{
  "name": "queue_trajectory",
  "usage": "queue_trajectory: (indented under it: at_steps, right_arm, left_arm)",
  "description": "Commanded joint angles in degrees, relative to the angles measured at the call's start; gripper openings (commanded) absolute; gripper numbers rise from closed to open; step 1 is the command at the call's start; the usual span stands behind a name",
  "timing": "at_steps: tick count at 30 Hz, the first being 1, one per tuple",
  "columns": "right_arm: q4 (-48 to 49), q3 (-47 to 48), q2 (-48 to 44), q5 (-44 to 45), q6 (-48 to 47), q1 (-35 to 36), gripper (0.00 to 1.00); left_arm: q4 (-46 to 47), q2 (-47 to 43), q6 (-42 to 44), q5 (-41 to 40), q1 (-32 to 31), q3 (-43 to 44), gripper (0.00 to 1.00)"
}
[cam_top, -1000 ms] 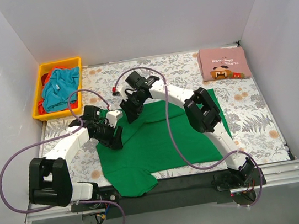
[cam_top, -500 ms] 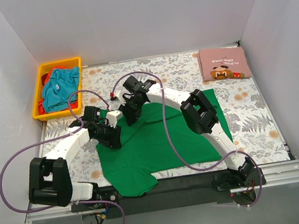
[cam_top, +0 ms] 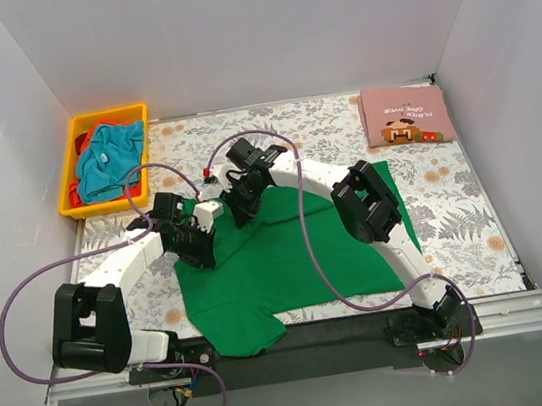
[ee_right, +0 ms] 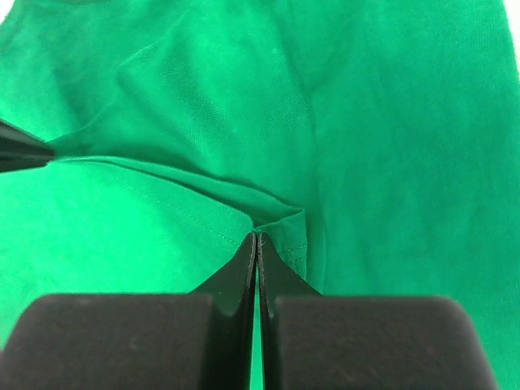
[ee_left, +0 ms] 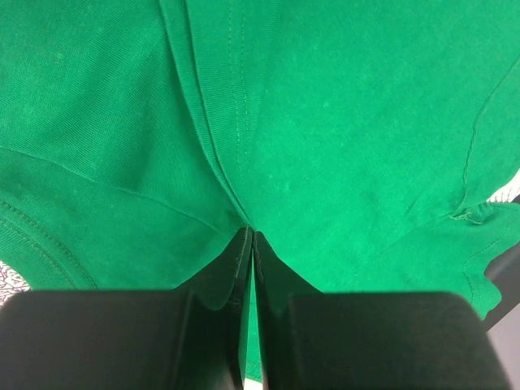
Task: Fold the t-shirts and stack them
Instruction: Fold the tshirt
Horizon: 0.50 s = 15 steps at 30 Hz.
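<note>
Near the front edge of the flower-patterned desk (cam_top: 455,217), just ahead of the two arm bases, a large, plain, bright green t-shirt (cam_top: 261,275) of soft cloth lies spread out and mostly flat, with one sleeve trailing toward the near-left. It shows no finished fold. Both arms reach down onto its far-left part, close to each other. The left pincer (ee_left: 250,236) has its black fingers pressed together on a raised ridge of the green cloth. The right pincer (ee_right: 257,237) is likewise closed tight, nipping a small turned-over bit of hem. From where I stand this looks like the very start of a fold, with both grips taken and the cloth yet to be carried over. One garment looks finished: a dusty pink t-shirt (cam_top: 406,114) with a cartoon face print sits as a neat folded rectangle in the far-right corner, well apart from the green one. Over in the far-left corner, a rectangular yellow plastic bin (cam_top: 68,181) holds a crumpled teal t-shirt (cam_top: 111,155) lying on a red t-shirt (cam_top: 76,197), neither of them folded. So I judge one shirt folded, one in hand, two waiting, and no stack built yet.
</note>
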Motion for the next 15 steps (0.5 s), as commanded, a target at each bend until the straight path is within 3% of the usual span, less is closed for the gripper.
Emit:
queue_trajectory:
  at_steps: [1,4,6,7,10,15]
  right_arm:
    - [1.11,-0.86,-5.92,-0.99,0.09,0.01,0.01]
    - [1.02,-1.21,-6.45,-0.98,-0.08,0.1,0.01]
    - [1.02,-1.3,-6.63,-0.98,-0.08,-0.08,0.01]
    - [1.11,-1.38,-6.63,-1.07,-0.08,-0.08,0.01]
    - [1.11,-1.39,-6.46,-1.25,0.0,0.01,0.01]
    - [1.2,-1.82,-6.45,-1.42,0.09,0.01,0.01]
  left_arm:
    - [-0.33,-2.63,0.56,-0.35,-0.34,-0.35,0.01]
    - [-0.42,-2.89,0.74,-1.67,-0.34,-0.7,0.02]
    - [-0.06,-2.72,0.3,-3.07,-0.34,-0.88,0.13]
    - [0.02,-2.72,-0.05,-3.34,-0.34,-0.97,0.29]
    - [0.81,-2.81,-0.06,-3.87,-0.34,-1.41,0.42]
    - [2.75,-0.7,-0.14,-4.22,-0.34,-1.15,0.43]
